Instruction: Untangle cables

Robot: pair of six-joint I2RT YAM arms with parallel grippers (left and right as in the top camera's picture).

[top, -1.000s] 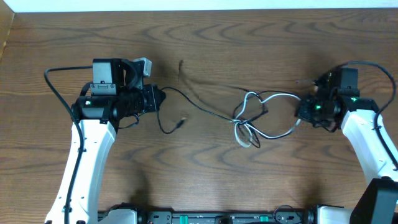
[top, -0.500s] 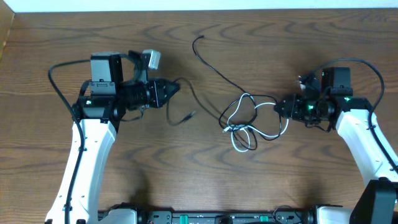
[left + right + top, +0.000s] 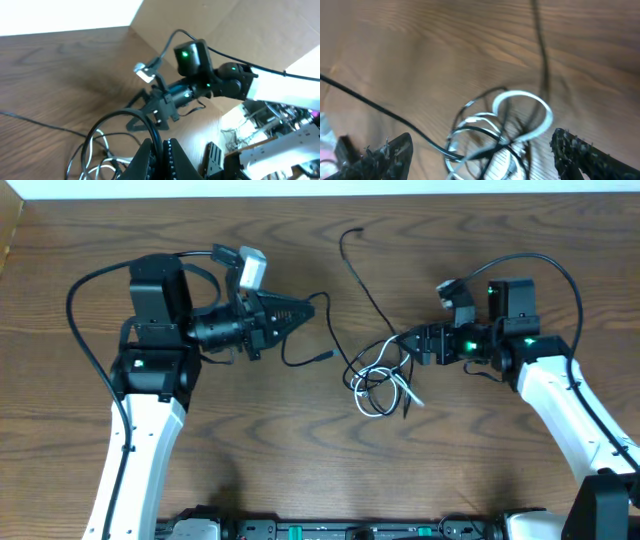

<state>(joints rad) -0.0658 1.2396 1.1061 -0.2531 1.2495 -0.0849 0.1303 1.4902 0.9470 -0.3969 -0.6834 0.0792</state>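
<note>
— What colours are the cords?
— One black cable [image 3: 362,285], one white cable [image 3: 520,93].
— And beneath them?
— A brown table [image 3: 480,470], dark wavy grain. The left arm [image 3: 140,440] and right arm [image 3: 560,395] are white with black joints.

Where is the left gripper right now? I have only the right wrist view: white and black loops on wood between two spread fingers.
Observer: Overhead, the left gripper is on the left side of the tangle, shut on the black cable.
Operator: Where does the black strand leaving the top of my frame end?
Observer: It ends free, near the far edge of the table, touching nothing.
Operator: And the white cable's plug?
Observer: One white end pokes out of the tangle on the right arm's side, in the air above the wood.
</note>
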